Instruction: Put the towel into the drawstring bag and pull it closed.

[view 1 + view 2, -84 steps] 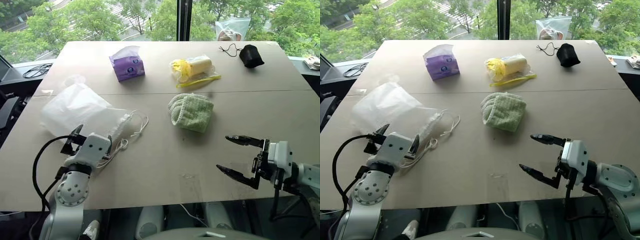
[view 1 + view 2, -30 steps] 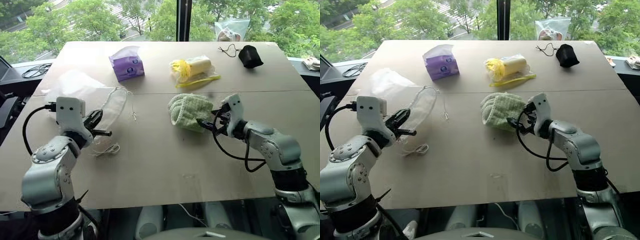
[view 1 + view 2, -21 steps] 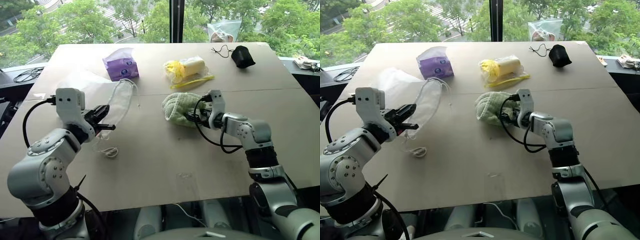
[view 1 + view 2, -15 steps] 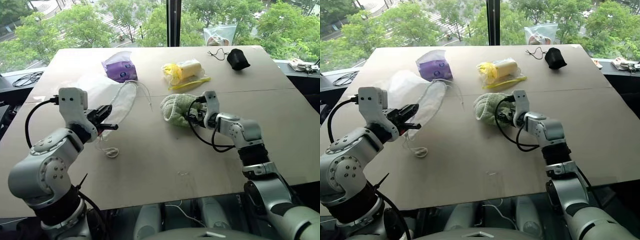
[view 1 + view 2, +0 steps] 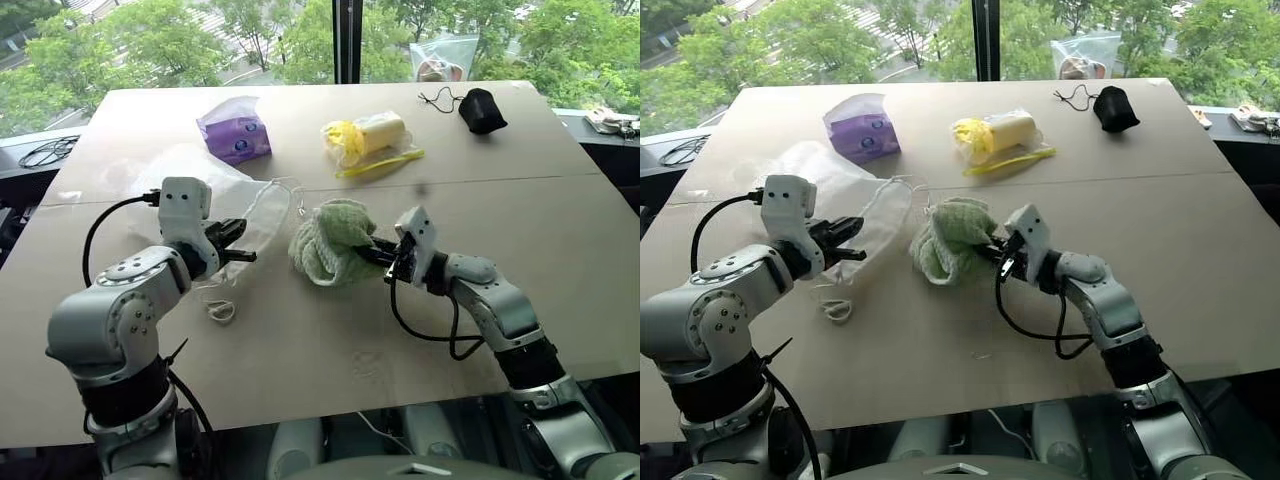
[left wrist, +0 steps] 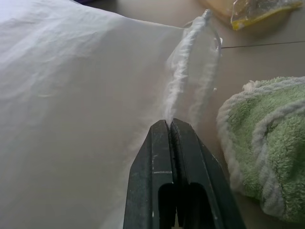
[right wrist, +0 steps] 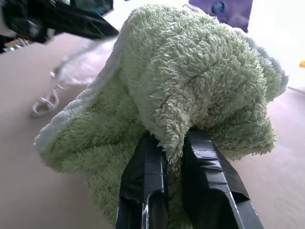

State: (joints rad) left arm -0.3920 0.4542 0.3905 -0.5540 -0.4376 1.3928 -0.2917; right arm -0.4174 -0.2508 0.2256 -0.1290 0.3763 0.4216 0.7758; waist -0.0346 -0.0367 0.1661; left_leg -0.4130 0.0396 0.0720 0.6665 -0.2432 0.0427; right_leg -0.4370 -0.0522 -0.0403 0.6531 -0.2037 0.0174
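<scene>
Now the right gripper has its jaws clamped on a fold of the towel, which bunches up just ahead of them, resting on the table. Beside it, the left gripper pinches the gathered rim of the drawstring bag, jaws pressed tight.
</scene>
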